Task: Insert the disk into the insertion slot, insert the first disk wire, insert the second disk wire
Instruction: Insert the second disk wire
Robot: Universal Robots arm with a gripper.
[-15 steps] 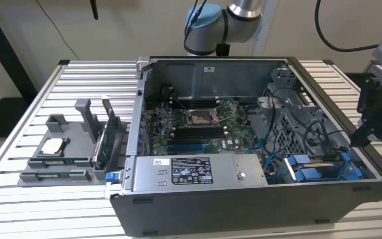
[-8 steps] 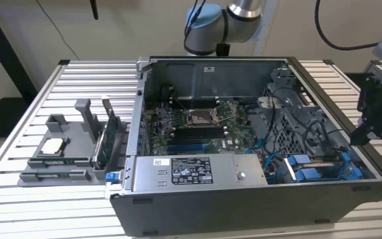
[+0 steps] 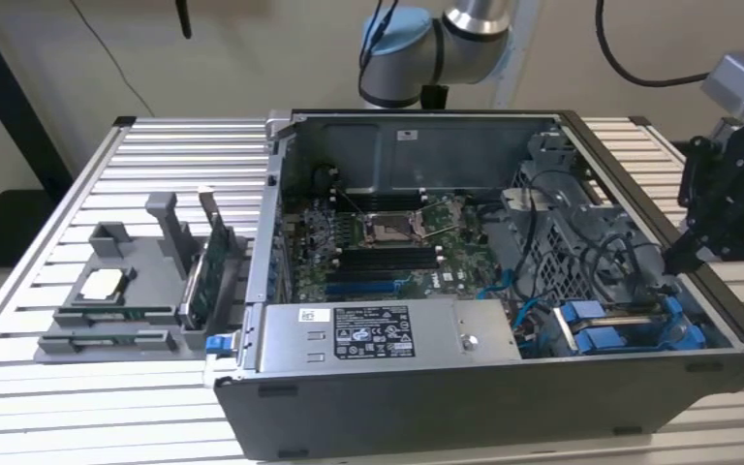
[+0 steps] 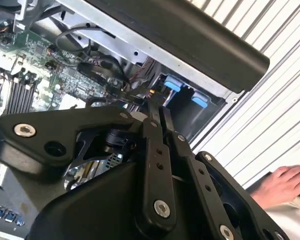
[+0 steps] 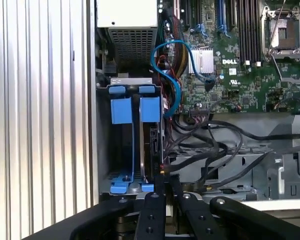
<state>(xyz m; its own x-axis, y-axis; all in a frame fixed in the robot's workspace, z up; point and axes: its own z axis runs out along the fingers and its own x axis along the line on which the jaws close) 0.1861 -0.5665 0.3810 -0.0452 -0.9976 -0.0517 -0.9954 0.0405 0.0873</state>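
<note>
Gripper (image 3: 684,260) is positioned at case (image 3: 476,407) wall, exterior view's right, just above blue carriers (image 3: 611,329).

The computer case (image 3: 476,407) is showing matt dark grey painted metal outside and duller bare steel inside. Under the case, the table (image 3: 36,417) is gleaming as ribbed, pale aluminium. Inside the case, the blue carrier (image 5: 124,110) is looking like smooth, slightly glossy plastic, the circuit board (image 5: 250,85) is shining lacquered green, the cables (image 5: 225,145) are wearing smooth black sheaths, and the power supply box (image 3: 386,334) is presenting satin grey metal with a white paper label. At the case's edge, the gripper (image 4: 157,102) is showing matt black links with bright metal bolt heads.
</note>
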